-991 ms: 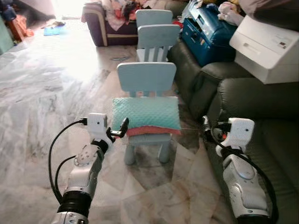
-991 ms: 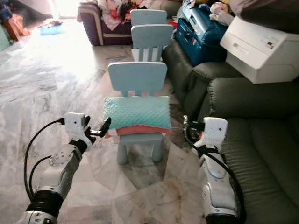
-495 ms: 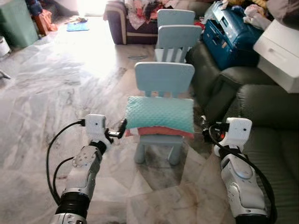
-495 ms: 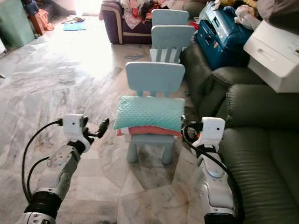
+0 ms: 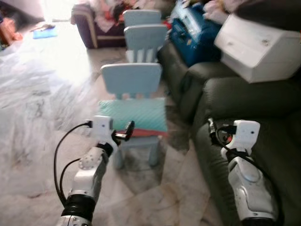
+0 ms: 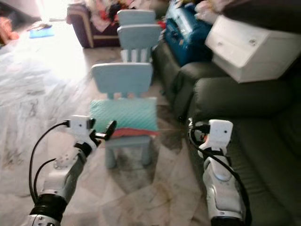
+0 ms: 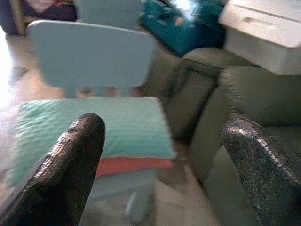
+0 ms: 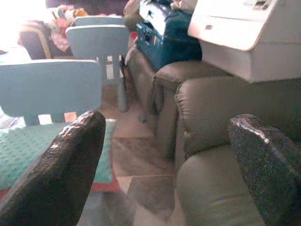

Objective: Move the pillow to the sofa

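- The left gripper (image 5: 125, 132) hovers with fingers spread, in front of the small blue chair's left part.
- The teal pillow (image 5: 133, 114) lies on that chair's seat atop a red cushion (image 5: 141, 132), which is mostly hidden.
- The right gripper (image 5: 212, 133) is beside the dark green sofa (image 5: 244, 101), fingers spread in its wrist view.
- Head views are blurred.

both eye views are smeared with motion blur, so the clutter on the far purple couch (image 5: 94, 23) cannot be made out. the red cushion (image 5: 141, 133) shows as a thin strip, the rest hidden under the teal pillow (image 5: 134, 114), and the white box (image 5: 256, 49) on the sofa (image 5: 263, 101) is cut off by the picture's edge. in the wrist views the black fingers (image 7: 70, 165) run out of frame and cover part of the pillow.
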Motion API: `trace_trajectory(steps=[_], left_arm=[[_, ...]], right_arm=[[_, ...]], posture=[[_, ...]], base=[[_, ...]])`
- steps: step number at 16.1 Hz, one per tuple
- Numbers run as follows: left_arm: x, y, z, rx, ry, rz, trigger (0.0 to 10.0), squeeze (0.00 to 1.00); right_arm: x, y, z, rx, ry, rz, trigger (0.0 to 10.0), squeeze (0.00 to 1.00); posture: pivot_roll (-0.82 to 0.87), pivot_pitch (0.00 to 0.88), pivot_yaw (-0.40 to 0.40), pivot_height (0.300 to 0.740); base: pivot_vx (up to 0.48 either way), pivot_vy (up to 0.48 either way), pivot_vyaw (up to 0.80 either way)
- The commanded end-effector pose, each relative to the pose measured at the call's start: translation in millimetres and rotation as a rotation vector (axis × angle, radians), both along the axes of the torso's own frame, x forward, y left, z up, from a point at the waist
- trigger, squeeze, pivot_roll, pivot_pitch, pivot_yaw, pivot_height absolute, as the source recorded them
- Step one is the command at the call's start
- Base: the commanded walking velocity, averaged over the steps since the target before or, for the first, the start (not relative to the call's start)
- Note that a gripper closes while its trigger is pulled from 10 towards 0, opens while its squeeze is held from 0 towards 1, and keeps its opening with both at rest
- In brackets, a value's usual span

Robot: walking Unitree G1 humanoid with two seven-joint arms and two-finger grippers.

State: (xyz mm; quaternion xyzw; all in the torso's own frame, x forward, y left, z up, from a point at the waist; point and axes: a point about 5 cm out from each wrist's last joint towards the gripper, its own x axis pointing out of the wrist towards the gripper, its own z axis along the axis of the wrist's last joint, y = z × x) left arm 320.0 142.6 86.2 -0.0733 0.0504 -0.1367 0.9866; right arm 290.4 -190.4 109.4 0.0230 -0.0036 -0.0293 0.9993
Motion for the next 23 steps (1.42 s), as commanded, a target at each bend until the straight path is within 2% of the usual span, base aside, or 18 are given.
trace_trajectory(steps=[1,6,15,17,19,21,22,23], left_arm=[[-0.5,10.5,2,0.02,-0.009,0.027,10.0,0.0],[0.0,13.9,1,0.006,-0.002,0.073,10.0,0.0],[0.1,15.2,3,0.002,-0.009,0.073,10.0,0.0],[-1.2,26.8,3,0.045,-0.025,0.13,10.0,0.0],[-5.8,45.8,4,0.102,-0.047,0.223,10.0,0.0],[-17.0,66.4,2,0.159,-0.059,0.294,10.0,0.0],[-19.7,69.0,1,0.173,-0.059,0.3,10.0,0.0],[-28.1,74.0,-4,0.177,-0.044,0.299,10.0,0.0]], right_arm=[[1.1,5.9,2,0.01,-0.008,0.02,10.0,0.0],[1.4,6.2,2,0.009,-0.01,0.025,10.0,0.0],[0.9,6.8,2,0.002,-0.013,0.033,10.0,0.0],[1.5,9.3,5,0.001,-0.021,0.043,10.0,0.0],[3.2,14.1,10,0.002,-0.043,0.067,10.0,0.0],[5.1,20.7,16,0.008,-0.065,0.095,10.0,0.0],[5.1,21.8,16,0.007,-0.067,0.1,10.0,0.0],[3.8,23.5,17,0.005,-0.07,0.11,10.0,0.0]], posture=[[-0.14,0.078,-0.01,0.74],[-0.14,0.078,-0.012,0.74],[-0.14,0.075,-0.013,0.74],[-0.14,0.074,-0.013,0.74],[-0.13,0.075,-0.011,0.74],[-0.11,0.071,-0.008,0.74],[-0.11,0.071,-0.008,0.74],[-0.11,0.067,-0.01,0.74]], base=[[0.0,0.0,0.0],[0.0,0.0,0.0],[0.0,0.0,0.0],[0.0,0.0,0.0],[0.0,0.0,0.0],[0.0,0.0,0.0],[0.0,0.0,0.0],[0.0,0.0,0.0]])
